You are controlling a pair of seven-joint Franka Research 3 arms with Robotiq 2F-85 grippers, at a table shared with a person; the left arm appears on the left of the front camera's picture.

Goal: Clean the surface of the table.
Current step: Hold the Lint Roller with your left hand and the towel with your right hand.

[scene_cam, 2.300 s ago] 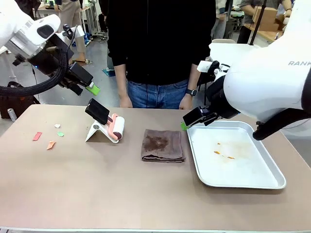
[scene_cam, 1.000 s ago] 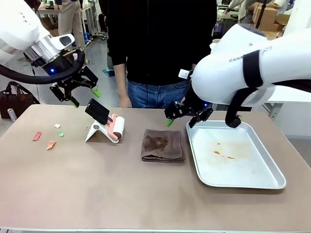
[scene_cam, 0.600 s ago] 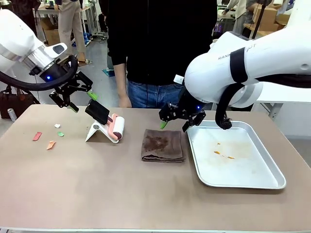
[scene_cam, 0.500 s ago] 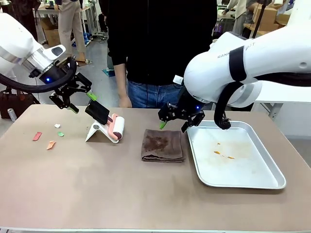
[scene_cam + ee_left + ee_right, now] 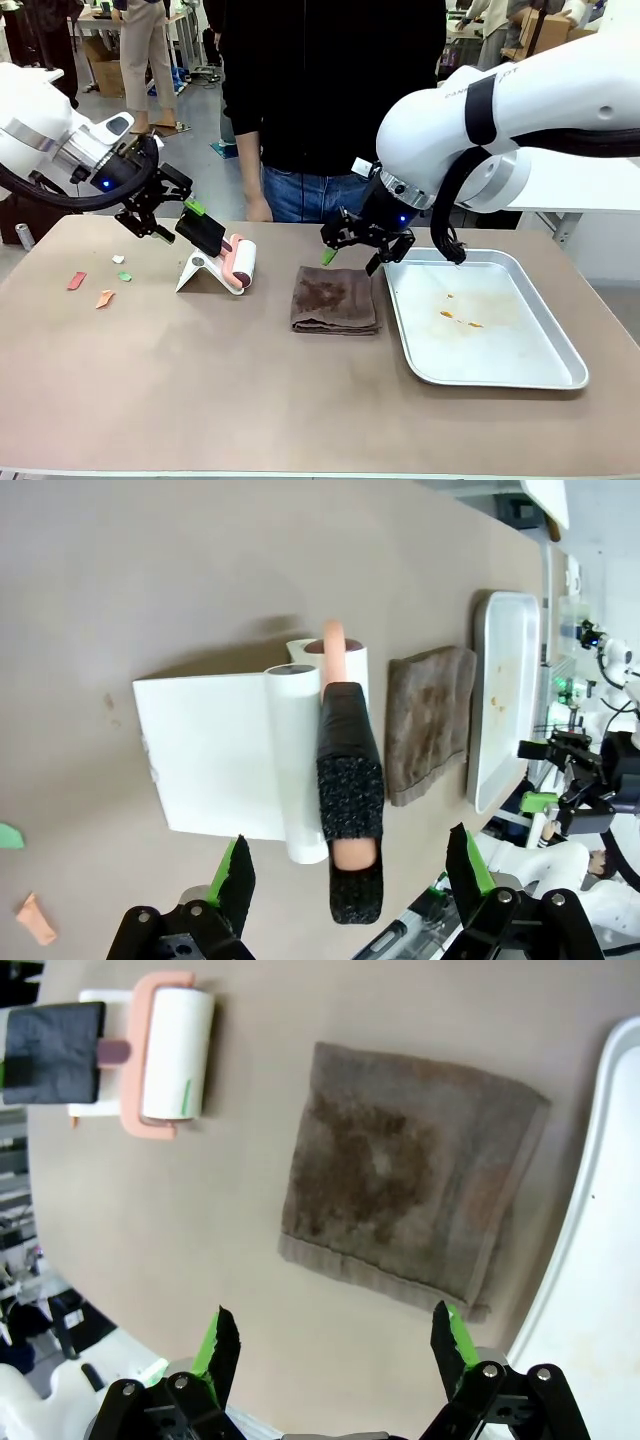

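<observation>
Right now my left gripper (image 5: 172, 222) is hovering wide open over the roller's (image 5: 238, 262) handle near the far edge of the table (image 5: 250, 400), gripping nothing. My right gripper (image 5: 350, 258) is hanging open and empty above the cloth (image 5: 335, 298), beside the tray (image 5: 500, 350).

Grey floor (image 5: 205, 168) runs back to stacked cardboard boxes (image 5: 105, 75).

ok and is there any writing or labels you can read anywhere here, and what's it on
Grey lettering on the right arm, on its white shell: too small and blurred to read.
Lint roller, cloth, tray, table: no words, labels or numbers to be seen on them.
</observation>
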